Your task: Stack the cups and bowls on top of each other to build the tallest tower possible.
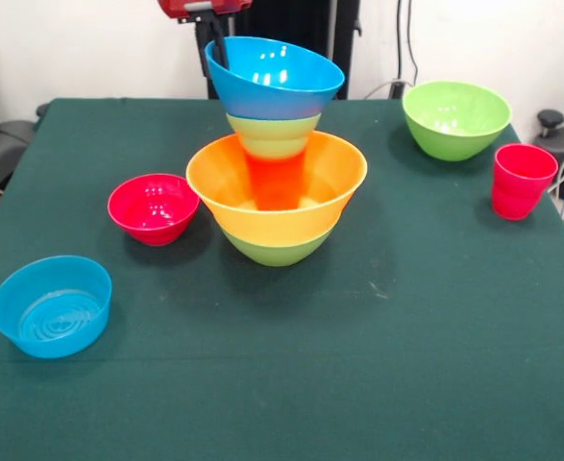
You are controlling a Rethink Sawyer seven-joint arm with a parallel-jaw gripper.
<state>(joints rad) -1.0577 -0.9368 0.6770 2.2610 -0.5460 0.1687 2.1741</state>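
The tower stands mid-table: a big green bowl [277,252] at the bottom, the very wide orange bowl [262,223] nested in it, and an orange cup [275,180] standing inside that. A yellow-green piece [274,134] sits on the cup; I cannot tell whether it is a cup or a bowl. The big blue bowl [282,84] is on top, tilted with its left rim higher. My gripper [220,50] comes down from the top edge and grips that raised left rim. A dark finger [218,43] shows at the rim.
A small red bowl [154,206] sits left of the tower. A small blue bowl [53,305] is near the front left. A big green bowl [454,118] is at the back right, with a red cup [522,181] beside it near the table's right edge.
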